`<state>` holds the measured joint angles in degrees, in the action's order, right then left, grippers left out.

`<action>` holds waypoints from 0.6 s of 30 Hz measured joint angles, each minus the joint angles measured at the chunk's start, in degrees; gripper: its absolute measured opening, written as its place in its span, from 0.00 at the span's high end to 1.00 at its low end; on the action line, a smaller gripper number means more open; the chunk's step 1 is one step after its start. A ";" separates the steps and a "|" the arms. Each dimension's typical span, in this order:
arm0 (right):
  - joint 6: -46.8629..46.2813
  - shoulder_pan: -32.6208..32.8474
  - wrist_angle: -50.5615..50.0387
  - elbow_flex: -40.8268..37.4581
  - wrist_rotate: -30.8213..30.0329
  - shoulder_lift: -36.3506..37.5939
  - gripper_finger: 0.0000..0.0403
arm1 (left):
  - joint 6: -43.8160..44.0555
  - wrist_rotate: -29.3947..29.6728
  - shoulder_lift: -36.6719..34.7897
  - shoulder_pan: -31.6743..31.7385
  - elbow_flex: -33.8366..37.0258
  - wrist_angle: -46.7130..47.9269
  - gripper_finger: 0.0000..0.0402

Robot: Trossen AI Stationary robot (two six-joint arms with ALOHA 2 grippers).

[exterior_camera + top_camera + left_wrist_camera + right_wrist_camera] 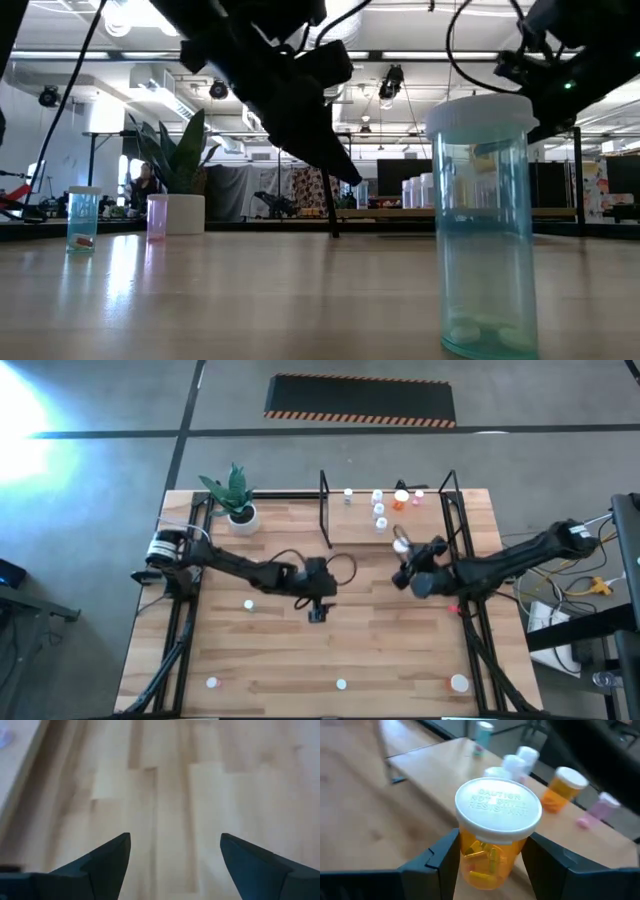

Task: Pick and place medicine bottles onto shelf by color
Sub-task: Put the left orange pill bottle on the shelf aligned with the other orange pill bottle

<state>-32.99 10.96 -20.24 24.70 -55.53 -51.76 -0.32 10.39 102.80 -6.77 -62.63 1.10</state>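
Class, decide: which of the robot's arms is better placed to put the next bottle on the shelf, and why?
The right. Its gripper already grips an orange bottle beside the shelf; the left gripper is open and empty over bare table.

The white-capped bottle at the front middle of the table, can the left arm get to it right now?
Probably yes. The left gripper is open and empty over bare wood, and nothing stands between it and the bottle.
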 joint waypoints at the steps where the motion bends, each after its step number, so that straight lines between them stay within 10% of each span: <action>1: 0.94 -2.38 0.47 -0.53 1.12 1.41 0.55 | 0.23 -0.01 0.02 -0.78 1.04 -2.59 0.28; 18: 17.19 -38.46 37.32 -12.91 28.03 1.70 0.55 | 1.46 0.00 0.22 -4.57 4.74 -15.66 0.28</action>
<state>-15.80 -27.50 17.08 11.78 -27.51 -50.06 1.15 10.39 103.02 -11.33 -57.89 -14.55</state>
